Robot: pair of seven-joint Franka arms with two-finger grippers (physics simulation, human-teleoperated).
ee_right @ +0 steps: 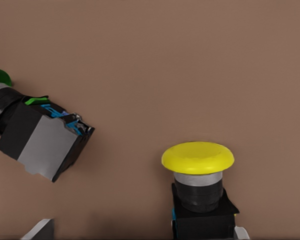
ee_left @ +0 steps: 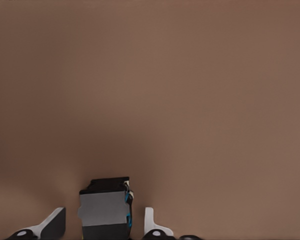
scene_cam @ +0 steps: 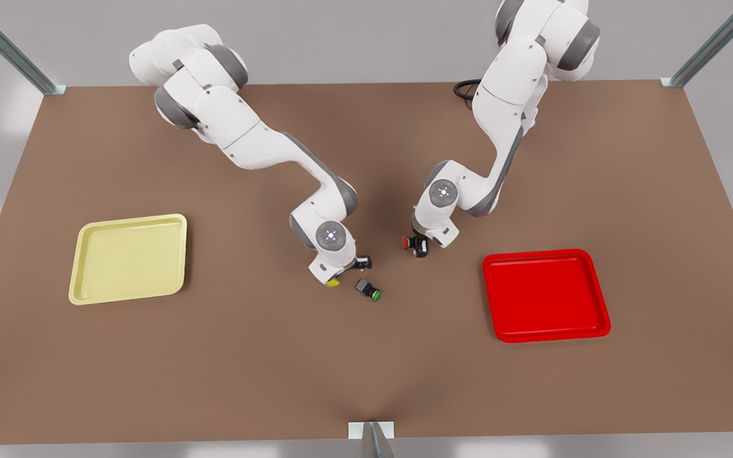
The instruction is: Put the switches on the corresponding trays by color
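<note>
In the front view, a brown table (scene_cam: 366, 381) is seen with the pale yellow tray (scene_cam: 128, 259) at the front view's left and the bright red tray (scene_cam: 546, 296) at the front view's right, well apart from each other. Both arms are bent down to the middle of the table, between the trays. The right gripper (scene_cam: 341, 275) is lowered at the front view's left of the middle, and the yellow switch (scene_cam: 333, 282) is seen just under it, its cap partly hidden by the wrist. A green-capped switch (scene_cam: 368, 291) is lying on its side just beside this gripper. The left gripper (scene_cam: 420, 247) is lowered towards the front view's right, with the red switch (scene_cam: 408, 242) at its tips. A black cable (scene_cam: 464, 89) is seen at the far edge behind this arm. In the left wrist view, the dark grey body of the switch (ee_left: 105, 215) is placed between the two fingers (ee_left: 50, 225), which are spread, with a gap left on each side. In the right wrist view, the yellow switch (ee_right: 199, 185) is found between widely parted fingers (ee_right: 40, 230); the green-capped switch (ee_right: 40, 137) is lying tilted nearby, apart from it.
</note>
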